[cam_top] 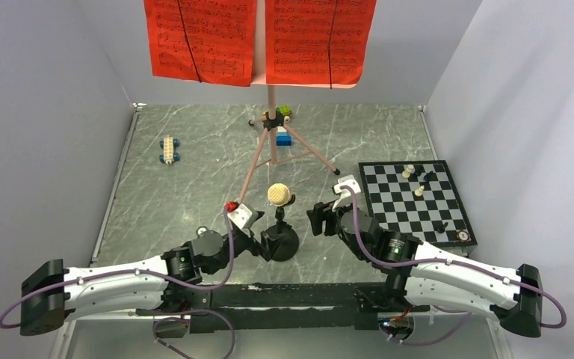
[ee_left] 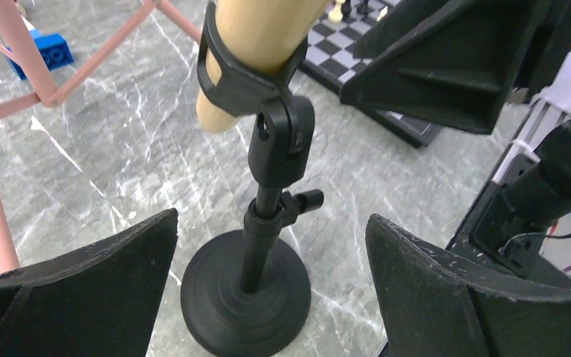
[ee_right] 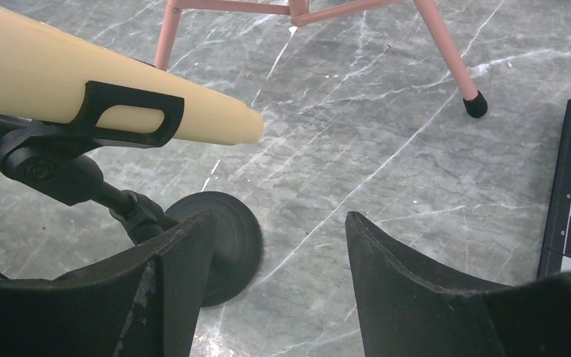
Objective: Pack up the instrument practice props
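Left gripper: jaws spread wide either side of the mic stand, gripping nothing.
Right gripper: jaws apart, empty.
Microphone: clipped in the mic stand, middle of the table's near edge.
Risk: a stray knock probably topples the top-heavy mic stand.

The sheet-music pages are red with black notation, the music stand pink, the microphone beige, its mic stand black. Grey bench, white veins; chessboard black-and-white checked.
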You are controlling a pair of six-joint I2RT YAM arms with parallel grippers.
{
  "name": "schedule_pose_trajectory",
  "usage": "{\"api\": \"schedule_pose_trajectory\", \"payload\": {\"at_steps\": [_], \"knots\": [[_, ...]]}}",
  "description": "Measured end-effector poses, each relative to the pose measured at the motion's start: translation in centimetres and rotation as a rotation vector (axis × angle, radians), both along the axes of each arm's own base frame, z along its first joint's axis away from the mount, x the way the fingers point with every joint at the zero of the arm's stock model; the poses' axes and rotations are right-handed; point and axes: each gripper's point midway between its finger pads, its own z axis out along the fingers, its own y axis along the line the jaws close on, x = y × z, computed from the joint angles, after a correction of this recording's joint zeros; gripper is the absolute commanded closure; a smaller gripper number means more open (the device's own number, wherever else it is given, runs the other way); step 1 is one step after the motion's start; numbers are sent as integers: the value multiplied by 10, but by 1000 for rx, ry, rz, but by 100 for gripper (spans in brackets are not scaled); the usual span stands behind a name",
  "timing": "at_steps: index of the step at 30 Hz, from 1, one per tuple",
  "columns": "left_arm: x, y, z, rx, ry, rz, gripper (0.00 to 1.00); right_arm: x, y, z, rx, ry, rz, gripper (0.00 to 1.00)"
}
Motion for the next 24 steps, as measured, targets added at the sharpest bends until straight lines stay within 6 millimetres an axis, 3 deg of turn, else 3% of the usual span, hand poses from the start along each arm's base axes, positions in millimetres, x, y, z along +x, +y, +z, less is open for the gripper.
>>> {"api": "schedule_pose_trajectory", "payload": {"at_steps": [6, 12, 16, 24], "knots": [[3, 2, 26, -43, -48, 14, 1, -1, -1, 1, 2, -1, 0, 31], [17, -5, 44, -19, -103, 62, 12, 0, -2, 0, -1, 0, -2, 31], [26, -5, 39, 21, -114, 103, 22, -1, -2, 0, -4, 2, -2, 31], [33, -11, 26, 85, -123, 124, 57, -1, -3, 0, -5, 2, -2, 31]]}}
